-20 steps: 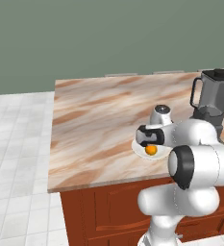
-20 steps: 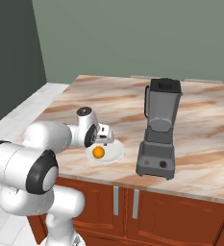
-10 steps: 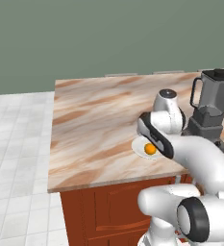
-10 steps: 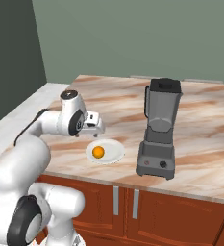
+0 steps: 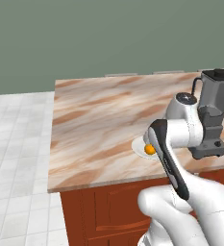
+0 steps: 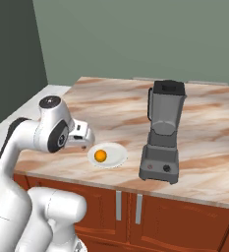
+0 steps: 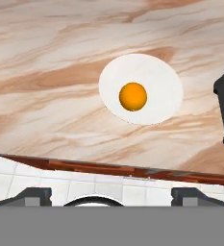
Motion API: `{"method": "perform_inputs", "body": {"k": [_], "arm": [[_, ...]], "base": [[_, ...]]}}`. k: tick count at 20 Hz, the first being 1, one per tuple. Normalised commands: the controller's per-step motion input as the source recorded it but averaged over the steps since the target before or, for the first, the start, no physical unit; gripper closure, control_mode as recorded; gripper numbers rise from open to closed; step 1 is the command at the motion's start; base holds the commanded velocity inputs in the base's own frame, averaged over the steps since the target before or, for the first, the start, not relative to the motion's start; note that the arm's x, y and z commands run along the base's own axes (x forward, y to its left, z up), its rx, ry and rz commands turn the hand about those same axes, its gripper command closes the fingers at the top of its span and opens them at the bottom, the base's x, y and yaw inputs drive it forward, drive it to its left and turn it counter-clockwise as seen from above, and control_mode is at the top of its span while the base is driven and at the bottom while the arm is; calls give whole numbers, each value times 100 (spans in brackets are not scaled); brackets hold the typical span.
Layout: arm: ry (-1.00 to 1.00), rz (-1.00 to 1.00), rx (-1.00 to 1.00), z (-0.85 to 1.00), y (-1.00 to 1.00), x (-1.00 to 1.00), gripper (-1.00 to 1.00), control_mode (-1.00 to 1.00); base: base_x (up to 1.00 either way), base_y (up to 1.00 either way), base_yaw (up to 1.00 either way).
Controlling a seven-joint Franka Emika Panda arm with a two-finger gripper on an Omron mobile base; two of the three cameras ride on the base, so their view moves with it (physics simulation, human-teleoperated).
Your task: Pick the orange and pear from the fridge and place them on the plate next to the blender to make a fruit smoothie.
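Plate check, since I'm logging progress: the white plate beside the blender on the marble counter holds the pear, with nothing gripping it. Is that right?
Not quite. The fruit on the plate is the orange, not the pear; the hand view shows a bright-orange ball. The rest stands: the plate sits beside the blender on the counter, and nothing grips the fruit.

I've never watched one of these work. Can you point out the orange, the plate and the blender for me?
orange (image 7: 133, 96), hand view, middle of the fruit.
plate (image 7: 162, 79), hand view, bare white part beside the orange.
blender (image 6: 161, 130), right base view, lower part of its dark jug.
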Motion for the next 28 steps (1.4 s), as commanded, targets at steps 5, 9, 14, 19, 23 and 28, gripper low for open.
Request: {"method": "perform_inputs", "body": {"k": [5,9,14,19,23,28], "arm": [[-29,0,0,9,0,-90,-100,-100],[0,0,0,0,0,0,-100,100],[0,0,0,0,0,0,-100,100],[0,0,0,0,0,0,-100,100],[0,0,0,0,0,0,-100,100],[0,0,0,0,0,0,-100,100]], "base": [[0,0,0],[-69,0,-55],[-21,0,-84],[0,-5,-90],[13,-6,-80],[53,-2,-64]]}}
